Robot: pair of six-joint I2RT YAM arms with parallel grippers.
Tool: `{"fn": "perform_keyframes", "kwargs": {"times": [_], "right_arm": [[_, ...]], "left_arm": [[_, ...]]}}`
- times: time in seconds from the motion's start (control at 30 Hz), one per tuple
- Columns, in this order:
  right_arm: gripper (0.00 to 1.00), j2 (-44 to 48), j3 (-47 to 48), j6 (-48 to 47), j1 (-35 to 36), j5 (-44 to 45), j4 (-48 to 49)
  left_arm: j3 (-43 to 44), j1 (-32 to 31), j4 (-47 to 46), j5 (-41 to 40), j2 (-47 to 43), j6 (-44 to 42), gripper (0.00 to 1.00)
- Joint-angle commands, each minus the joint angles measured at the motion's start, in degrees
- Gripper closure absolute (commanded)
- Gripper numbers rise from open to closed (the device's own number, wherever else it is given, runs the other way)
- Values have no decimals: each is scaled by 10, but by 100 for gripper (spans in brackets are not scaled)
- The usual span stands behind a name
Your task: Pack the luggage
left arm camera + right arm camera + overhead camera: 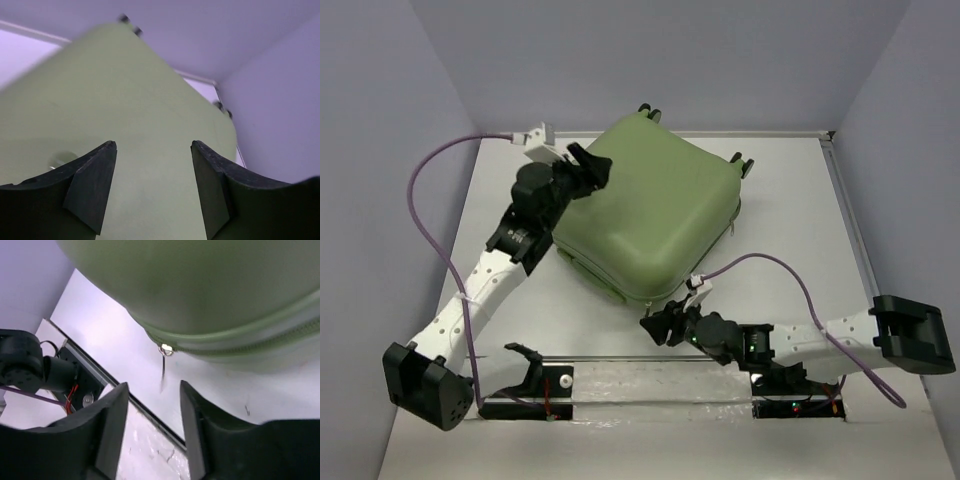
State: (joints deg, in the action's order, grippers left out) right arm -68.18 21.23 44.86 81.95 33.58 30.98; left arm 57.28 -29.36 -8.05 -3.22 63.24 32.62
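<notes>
The luggage is a light-green hard-shell suitcase lying shut on the table, wheels toward the back wall. My left gripper hovers at its back-left edge, open; in the left wrist view the green shell fills the space past the empty gap of that gripper. My right gripper sits just off the front corner, open and empty. In the right wrist view a thin zipper pull hangs from the zipper seam of the luggage, slightly beyond the gripper.
A black mounting rail with the arm bases runs along the near table edge. Purple cables loop off both arms. Walls close the table at the back and both sides; the suitcase's back wheels are near the back wall.
</notes>
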Motion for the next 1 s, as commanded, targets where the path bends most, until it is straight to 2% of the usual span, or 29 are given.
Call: {"fn": "perform_keyframes", "kwargs": {"times": [0.0,0.03,0.07,0.1,0.2,0.23,0.33,0.37,0.43,0.57,0.6,0.7,0.83,0.97], "right_arm": [[40,56,28,49,8,17,-175],[35,73,26,60,8,24,-199],[35,93,24,66,8,31,-256],[45,132,26,68,3,46,-290],[65,176,42,85,-26,74,-427],[76,195,53,75,-60,72,-448],[90,210,70,45,-134,38,-489],[93,212,78,29,-193,31,-490],[93,195,102,-6,-278,5,-486],[93,147,140,-63,-366,-14,-451],[93,125,151,-71,-408,-30,-417],[93,81,165,-101,-471,-113,-350],[93,7,218,-127,-504,-171,-319],[93,-61,271,-156,-516,-227,-272]], "left_arm": [[76,110,33,44,31,-11,27],[92,154,34,69,41,-9,27],[97,174,34,80,62,-5,27],[105,212,31,111,75,9,27],[120,243,30,143,127,19,26],[133,255,35,154,150,11,25],[144,266,48,149,179,1,24],[142,279,45,153,194,4,24],[138,290,41,165,220,12,24],[145,309,40,184,256,17,24],[145,309,37,195,273,23,24],[138,304,30,215,297,33,23],[107,293,11,197,301,46,23],[-6,229,-89,196,273,87,23]]}}
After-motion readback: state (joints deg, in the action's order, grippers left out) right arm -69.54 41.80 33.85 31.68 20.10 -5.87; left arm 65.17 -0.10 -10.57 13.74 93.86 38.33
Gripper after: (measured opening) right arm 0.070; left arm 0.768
